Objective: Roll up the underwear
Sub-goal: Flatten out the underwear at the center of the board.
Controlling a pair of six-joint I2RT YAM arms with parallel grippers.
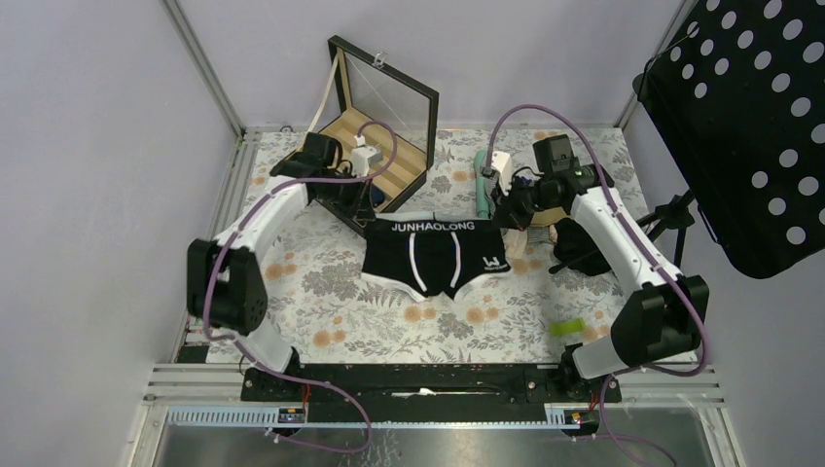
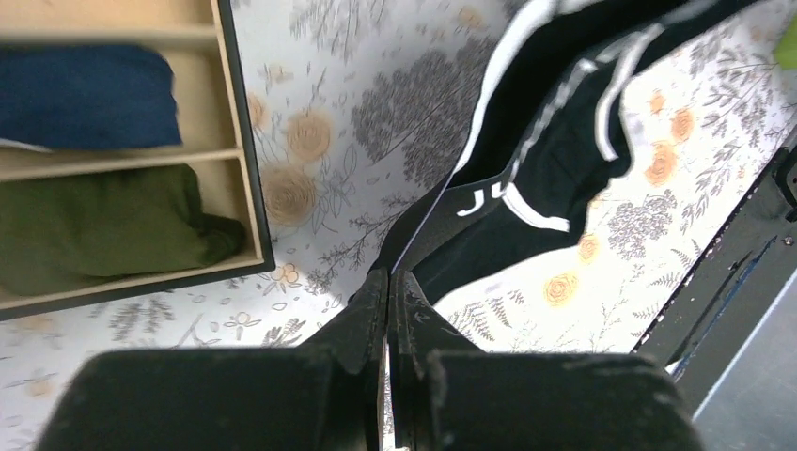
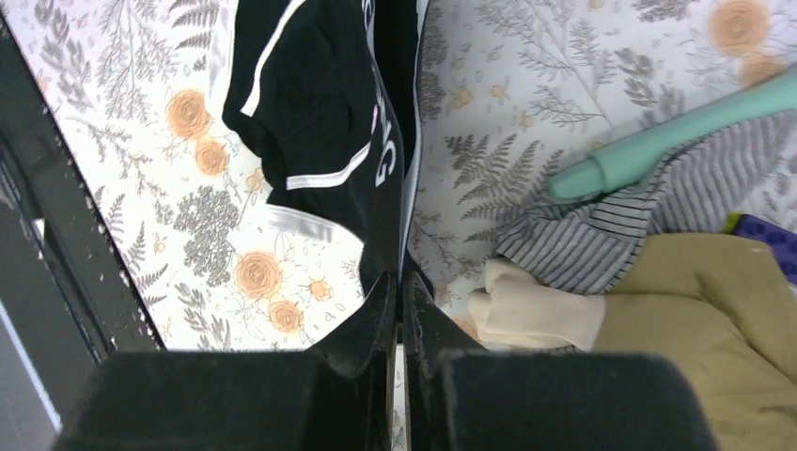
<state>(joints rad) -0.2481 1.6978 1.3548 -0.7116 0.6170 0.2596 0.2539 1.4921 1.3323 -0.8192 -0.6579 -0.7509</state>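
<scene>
Black, white-trimmed cloth underwear, spread unrolled on the floral surface; its waistband is apparently pinched at both corners by the closed left end effector and right end effector. All rolling remains.

Near-black cloth underwear: white waistband lettering, white piping. White table covering: grey ferns, orange roses. Black-framed wooden box: tan compartments, in which I see a blue cloth roll and an olive-green cloth roll. My left gripper and right gripper: black.
</scene>
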